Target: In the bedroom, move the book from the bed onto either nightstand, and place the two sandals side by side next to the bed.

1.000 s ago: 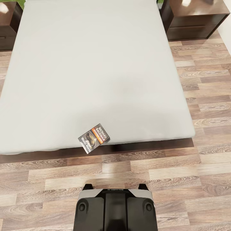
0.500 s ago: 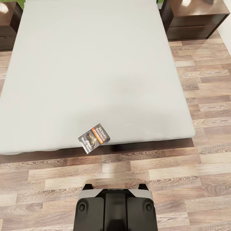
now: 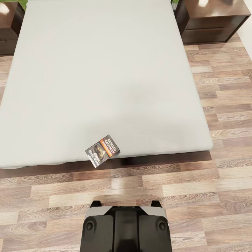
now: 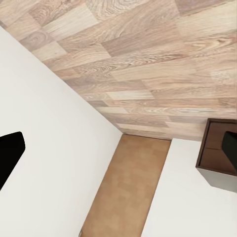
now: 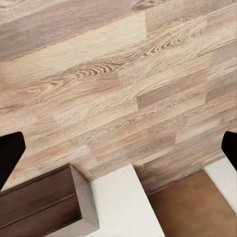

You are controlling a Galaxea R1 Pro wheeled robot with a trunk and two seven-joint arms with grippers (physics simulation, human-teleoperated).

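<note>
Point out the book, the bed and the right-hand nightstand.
book (image 3: 102, 150), head view, middle of its cover.
bed (image 3: 98, 77), head view, bare mattress top.
nightstand (image 3: 217, 10), head view, glossy top.

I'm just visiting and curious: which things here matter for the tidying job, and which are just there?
Part of the job:
book, at the near edge of the bed
nightstand
second nightstand

Just there:
wood floor
robot's own base
</note>
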